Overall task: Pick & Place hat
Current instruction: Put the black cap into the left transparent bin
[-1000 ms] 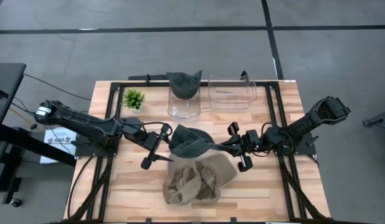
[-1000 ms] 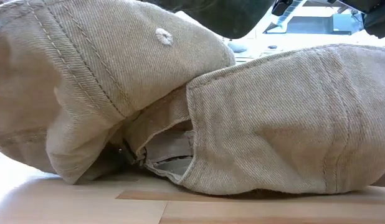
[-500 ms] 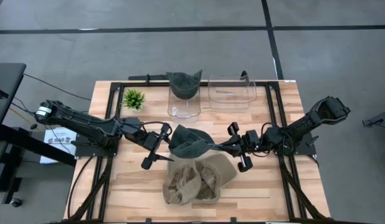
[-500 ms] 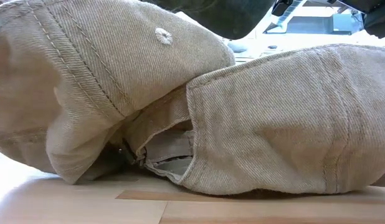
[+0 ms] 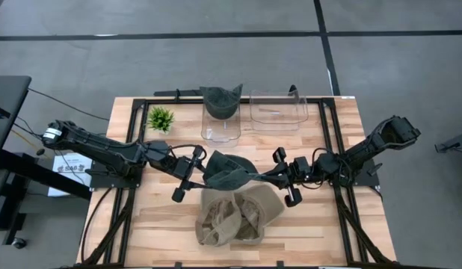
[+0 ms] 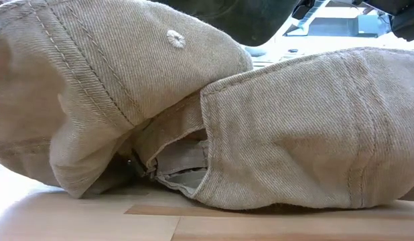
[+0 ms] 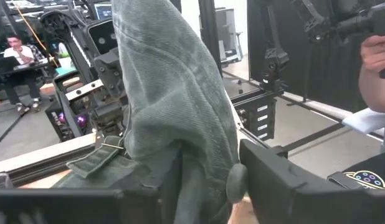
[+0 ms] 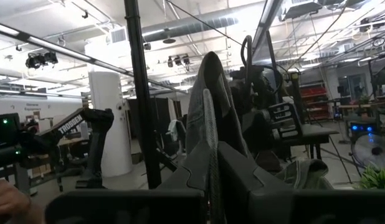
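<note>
A dark grey-green hat (image 5: 229,172) hangs mid-table, just beyond a heap of tan hats (image 5: 238,214). My right gripper (image 5: 262,178) is shut on the hat from the table's right. My left gripper (image 5: 192,176) is open at the hat's left side. In the left wrist view its fingers (image 7: 273,180) stand on either side of the hat's crown (image 7: 180,112); whether they touch it, I cannot tell. The low view is filled by the tan hats (image 6: 193,114) lying on the wood, with the dark hat (image 6: 227,17) above them. My right gripper pinches the dark hat's brim edge (image 8: 209,146) between its two fingers, coming level from the table's right. The hat stands on edge beyond the fingers (image 8: 242,180), its crown (image 5: 223,166) toward the left arm, held off the table above the far side of the tan hats.
Two clear bins stand at the far edge: the left one (image 5: 213,128) holds another dark hat (image 5: 221,100), the right one (image 5: 278,112) looks unfilled. A small green plant (image 5: 161,118) sits far left. Black frame rails (image 5: 330,142) run along both table sides. A person's hand (image 7: 376,62) shows in the room.
My left gripper has moved a little toward the table's right, closer around the dark hat's left side, its fingers closing partway. The right gripper and the hat have kept still.
</note>
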